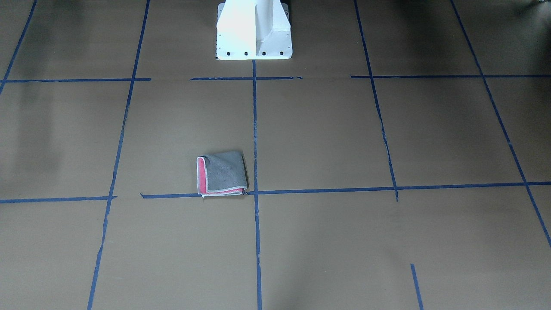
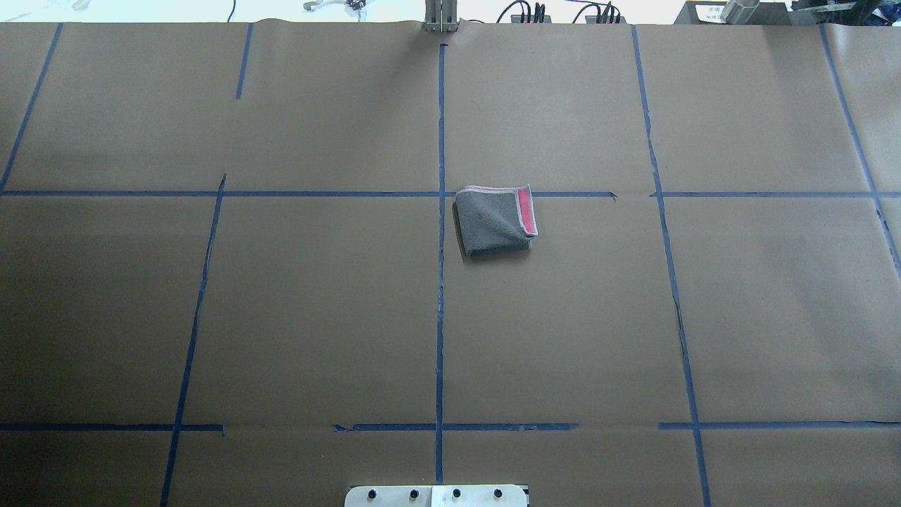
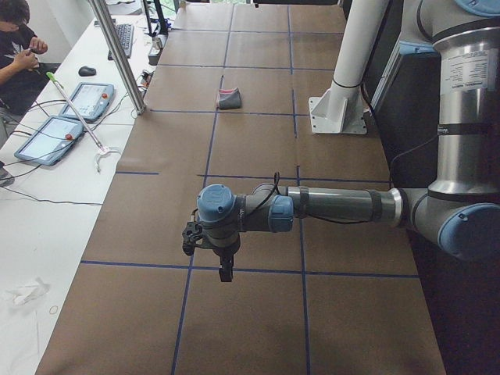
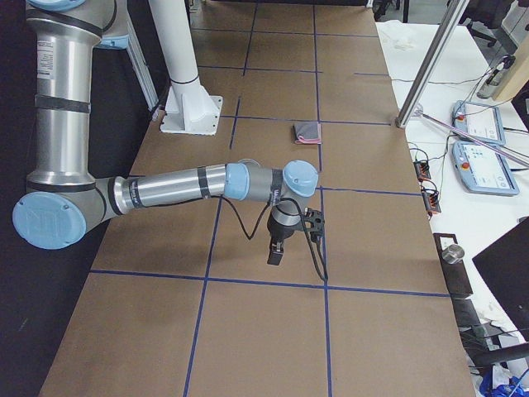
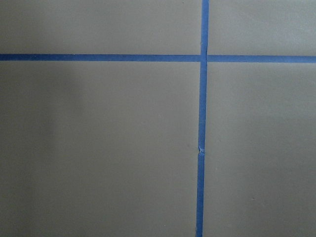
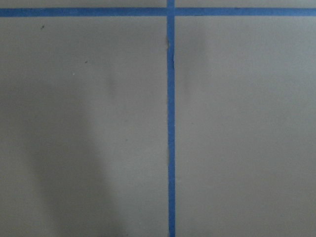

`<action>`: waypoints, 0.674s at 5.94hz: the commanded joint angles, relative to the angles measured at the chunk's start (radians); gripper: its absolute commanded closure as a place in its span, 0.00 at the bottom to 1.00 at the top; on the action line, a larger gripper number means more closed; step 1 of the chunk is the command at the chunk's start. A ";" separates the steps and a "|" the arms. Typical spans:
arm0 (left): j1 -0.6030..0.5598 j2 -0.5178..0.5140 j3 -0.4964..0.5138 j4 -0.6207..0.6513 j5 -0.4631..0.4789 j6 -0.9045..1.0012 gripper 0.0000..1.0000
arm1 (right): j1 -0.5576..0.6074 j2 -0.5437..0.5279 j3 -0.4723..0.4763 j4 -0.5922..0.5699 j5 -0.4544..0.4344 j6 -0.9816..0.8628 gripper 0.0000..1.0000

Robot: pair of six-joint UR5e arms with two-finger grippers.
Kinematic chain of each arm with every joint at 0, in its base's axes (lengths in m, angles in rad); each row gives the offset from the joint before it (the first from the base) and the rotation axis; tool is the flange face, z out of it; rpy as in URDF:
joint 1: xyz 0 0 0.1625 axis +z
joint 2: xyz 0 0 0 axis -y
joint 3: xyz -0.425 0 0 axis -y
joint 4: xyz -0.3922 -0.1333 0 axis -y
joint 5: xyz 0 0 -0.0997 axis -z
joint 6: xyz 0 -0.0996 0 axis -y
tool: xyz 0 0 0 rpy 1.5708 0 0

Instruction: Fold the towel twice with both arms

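The towel (image 1: pixel 222 173) lies folded into a small square on the brown table, grey face up, with pink showing along two edges. It sits just beside the centre tape line, also in the overhead view (image 2: pixel 495 220) and far off in both side views (image 3: pixel 229 99) (image 4: pixel 307 132). My left gripper (image 3: pixel 226 273) hangs over the table's left end, far from the towel. My right gripper (image 4: pixel 275 255) hangs over the right end, equally far. I cannot tell whether either is open or shut. Both wrist views show only paper and tape.
Blue tape lines (image 2: pixel 440 282) grid the brown paper. The white base pedestal (image 1: pixel 254 30) stands at the robot's side. A metal post (image 3: pixel 117 55), tablets (image 3: pixel 47 139) and a seated operator (image 3: pixel 17 43) are beside the table's far edge.
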 commanded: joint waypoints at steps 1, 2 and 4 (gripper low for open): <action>0.000 -0.006 0.000 0.000 0.000 0.001 0.00 | 0.014 -0.051 -0.195 0.352 -0.036 -0.007 0.00; 0.000 -0.006 0.000 0.000 0.001 0.001 0.00 | 0.016 -0.043 -0.208 0.400 -0.030 -0.004 0.00; 0.000 -0.006 0.000 0.000 0.001 0.003 0.00 | 0.054 -0.011 -0.186 0.330 -0.004 -0.004 0.00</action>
